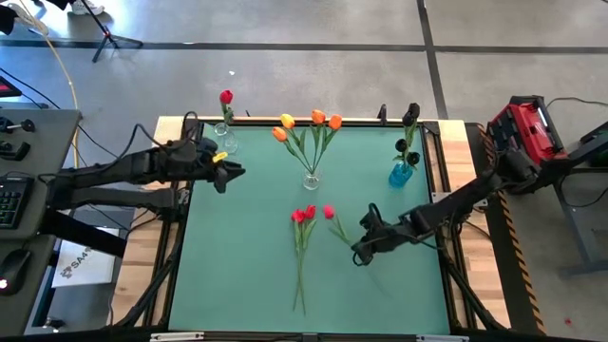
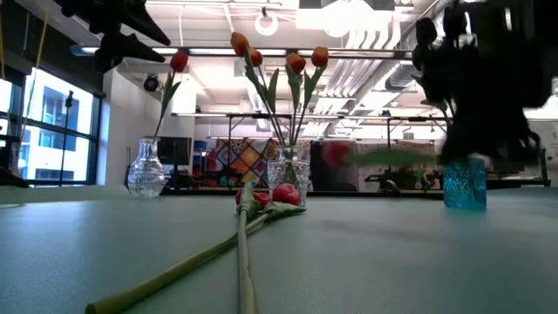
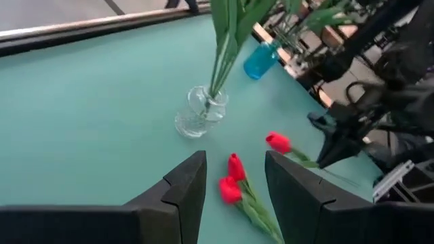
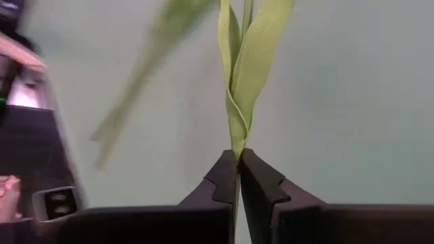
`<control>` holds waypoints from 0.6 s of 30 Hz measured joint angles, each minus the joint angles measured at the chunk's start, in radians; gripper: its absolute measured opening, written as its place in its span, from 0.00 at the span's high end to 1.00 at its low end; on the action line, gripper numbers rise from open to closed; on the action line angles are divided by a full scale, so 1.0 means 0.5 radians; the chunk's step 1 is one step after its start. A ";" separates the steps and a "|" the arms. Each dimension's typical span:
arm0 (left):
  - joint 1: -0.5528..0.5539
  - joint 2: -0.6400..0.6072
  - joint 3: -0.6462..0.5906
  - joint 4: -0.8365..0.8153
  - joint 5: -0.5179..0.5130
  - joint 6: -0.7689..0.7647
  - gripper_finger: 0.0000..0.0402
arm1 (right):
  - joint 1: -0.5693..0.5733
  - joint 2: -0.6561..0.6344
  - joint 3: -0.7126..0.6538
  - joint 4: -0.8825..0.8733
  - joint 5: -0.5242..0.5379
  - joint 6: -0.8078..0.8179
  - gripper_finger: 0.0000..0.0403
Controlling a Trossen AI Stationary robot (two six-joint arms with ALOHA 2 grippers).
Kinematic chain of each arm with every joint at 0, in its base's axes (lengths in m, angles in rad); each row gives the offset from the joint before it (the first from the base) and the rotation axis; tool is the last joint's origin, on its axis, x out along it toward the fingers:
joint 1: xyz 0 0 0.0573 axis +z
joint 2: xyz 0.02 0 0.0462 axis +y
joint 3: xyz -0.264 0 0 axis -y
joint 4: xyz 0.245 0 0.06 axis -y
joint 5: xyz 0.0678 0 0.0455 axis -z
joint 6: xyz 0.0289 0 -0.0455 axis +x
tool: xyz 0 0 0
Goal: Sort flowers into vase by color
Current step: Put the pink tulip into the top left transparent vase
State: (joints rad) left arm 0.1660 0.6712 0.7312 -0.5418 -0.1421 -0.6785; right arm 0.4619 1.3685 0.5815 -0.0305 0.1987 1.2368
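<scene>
A red tulip (image 1: 329, 212) is held by my right gripper (image 1: 360, 251), which is shut on its stem toward the table's right side. Two more red tulips (image 1: 304, 216) lie flat on the green mat, their stems running toward the near edge. A clear vase (image 1: 221, 129) at the far left holds one red tulip. Orange and yellow tulips stand in the clear vase (image 1: 312, 179) in the middle. The blue vase (image 1: 400, 175) holds dark ones. My left gripper (image 1: 226, 175) hovers open above the table's left side, touching nothing. My right gripper pinches the red tulip's green stem (image 4: 235, 150) between its two fingertips, where the leaves spring from it. The fingers slant down from the table's right side. In the low view the flower (image 2: 336, 154) hangs about level, clear of the table, head toward the middle vase.
The three vases stand in a row along the far half of the mat. Bare green mat (image 1: 237, 266) lies at the near left and near right. A red and black device (image 1: 527, 128) sits beyond the table's right edge; a desk with a keyboard (image 1: 11, 199) is at the left.
</scene>
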 joint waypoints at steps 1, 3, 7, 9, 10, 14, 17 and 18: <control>-0.016 0.010 -0.005 0.006 -0.001 0.000 0.66 | 0.010 -0.001 0.044 0.003 0.040 -0.024 0.99; -0.041 0.027 -0.021 0.078 0.000 0.004 0.66 | 0.028 -0.002 0.134 -0.003 0.136 -0.087 1.00; -0.080 0.046 -0.055 0.302 0.005 0.036 0.66 | 0.039 -0.003 0.334 -0.004 0.345 -0.264 1.00; -0.104 0.057 -0.067 0.441 0.028 0.076 0.66 | 0.039 -0.003 0.431 -0.004 0.422 -0.382 1.00; -0.116 0.067 -0.067 0.521 0.047 0.109 0.66 | 0.038 -0.003 0.481 -0.005 0.460 -0.438 1.00; -0.165 0.109 -0.067 0.801 0.130 0.274 0.66 | 0.035 -0.003 0.660 -0.005 0.624 -0.668 1.00; -0.212 0.143 -0.067 0.948 0.135 0.389 0.66 | 0.032 -0.003 0.778 -0.006 0.724 -0.827 1.00; -0.229 0.157 -0.067 0.995 0.135 0.409 0.66 | 0.032 -0.003 0.813 -0.006 0.756 -0.881 1.00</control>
State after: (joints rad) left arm 0.0518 0.7497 0.6979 -0.0442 -0.0746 -0.4740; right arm 0.4778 1.3670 0.9878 -0.0334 0.5769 0.7965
